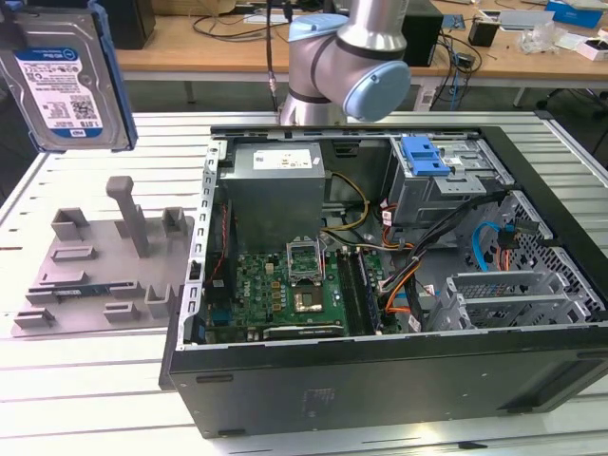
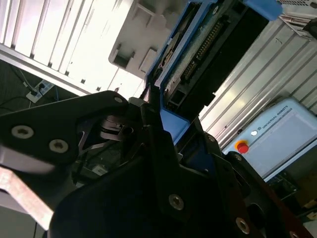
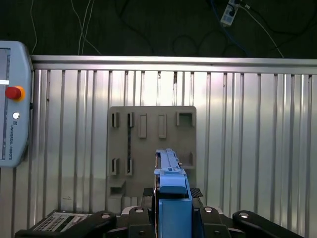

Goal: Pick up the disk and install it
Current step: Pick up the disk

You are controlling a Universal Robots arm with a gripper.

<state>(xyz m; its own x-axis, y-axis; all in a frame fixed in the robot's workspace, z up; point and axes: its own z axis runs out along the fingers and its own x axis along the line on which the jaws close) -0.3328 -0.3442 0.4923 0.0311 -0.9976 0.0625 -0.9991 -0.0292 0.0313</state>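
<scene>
The gripper (image 3: 172, 194) clamps the disk (image 1: 65, 81) by its broad faces. The disk hangs well above the gray tray (image 1: 90, 285).

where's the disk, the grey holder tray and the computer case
disk (image 1: 59, 81), exterior view, on its labelled face
grey holder tray (image 1: 103, 278), exterior view, on its flat base
computer case (image 1: 380, 389), exterior view, on its black near wall

Ribbed metal table (image 1: 85, 404), grey fixture tray (image 1: 95, 275), open computer case (image 1: 380, 389)
</scene>
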